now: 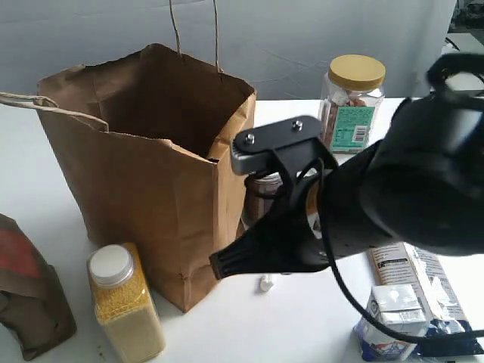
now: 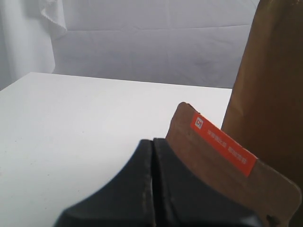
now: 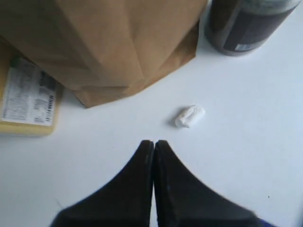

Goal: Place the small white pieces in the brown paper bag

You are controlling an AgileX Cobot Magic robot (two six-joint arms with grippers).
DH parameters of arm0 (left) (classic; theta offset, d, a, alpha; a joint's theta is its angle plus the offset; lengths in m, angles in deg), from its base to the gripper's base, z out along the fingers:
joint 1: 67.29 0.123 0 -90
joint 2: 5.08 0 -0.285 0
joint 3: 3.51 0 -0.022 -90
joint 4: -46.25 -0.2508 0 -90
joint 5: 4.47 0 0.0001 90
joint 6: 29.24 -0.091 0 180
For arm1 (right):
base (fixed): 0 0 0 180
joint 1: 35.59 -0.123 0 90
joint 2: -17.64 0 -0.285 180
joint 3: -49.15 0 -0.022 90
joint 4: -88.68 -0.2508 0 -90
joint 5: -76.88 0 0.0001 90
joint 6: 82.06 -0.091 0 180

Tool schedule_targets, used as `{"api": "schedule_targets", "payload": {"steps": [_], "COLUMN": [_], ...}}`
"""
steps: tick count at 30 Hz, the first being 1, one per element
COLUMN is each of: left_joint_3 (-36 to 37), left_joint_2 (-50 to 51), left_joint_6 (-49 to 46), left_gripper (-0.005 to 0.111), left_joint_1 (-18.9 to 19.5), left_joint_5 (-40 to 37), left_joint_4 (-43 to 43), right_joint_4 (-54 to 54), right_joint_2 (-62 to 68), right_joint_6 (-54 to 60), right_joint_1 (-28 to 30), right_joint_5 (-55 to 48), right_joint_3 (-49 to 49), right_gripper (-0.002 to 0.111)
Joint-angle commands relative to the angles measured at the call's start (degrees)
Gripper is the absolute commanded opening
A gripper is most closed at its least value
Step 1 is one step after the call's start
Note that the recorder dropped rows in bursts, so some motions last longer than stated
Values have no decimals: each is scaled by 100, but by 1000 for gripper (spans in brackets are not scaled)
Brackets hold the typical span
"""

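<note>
Beside the foot of the tall kraft-brown paper bag [image 1: 144, 174], a small white lump [image 3: 190, 116] is lying on the table [image 3: 246, 142] — I'm moving my right gripper [image 3: 154, 144] well above it, jaws pressed together, empty, the lump slanting across my line; left gripper [image 2: 152, 142], farther off, is sitting closed too.

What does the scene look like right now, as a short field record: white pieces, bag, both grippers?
piece in view: one small white lump on the white table, outside the bag
other pieces: none seen
bag: tall brown paper bag, upright, mouth open
right gripper: shut, nothing held, well above the lump, not touching it
left gripper: shut, brown pouch with a red strip close by
</note>
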Motion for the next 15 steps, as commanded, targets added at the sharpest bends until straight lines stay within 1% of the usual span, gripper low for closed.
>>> {"api": "schedule_targets", "payload": {"steps": [1, 6, 7, 9, 15], "left_joint_3": [20, 20, 20, 20, 20], "left_joint_2": [-20, -20, -20, -20, -20], "left_joint_6": [29, 29, 29, 29, 29], "left_gripper": [0, 0, 0, 0, 0], "left_joint_1": [-31, -31, -31, -31, -31], "left_joint_5": [24, 24, 24, 24, 24], "left_joint_4": [45, 45, 45, 45, 45], "right_joint_4": [-133, -170, -170, -170, -195], "right_joint_2": [521, 1055, 1127, 1314, 1777], "right_joint_6": [133, 241, 254, 254, 344], "right_joint_1": [308, 569, 601, 678, 845], "right_joint_5": [339, 674, 735, 836, 1302], "right_joint_3": [-182, -182, -182, -182, -182], "right_gripper": [9, 38, 41, 43, 43]}}
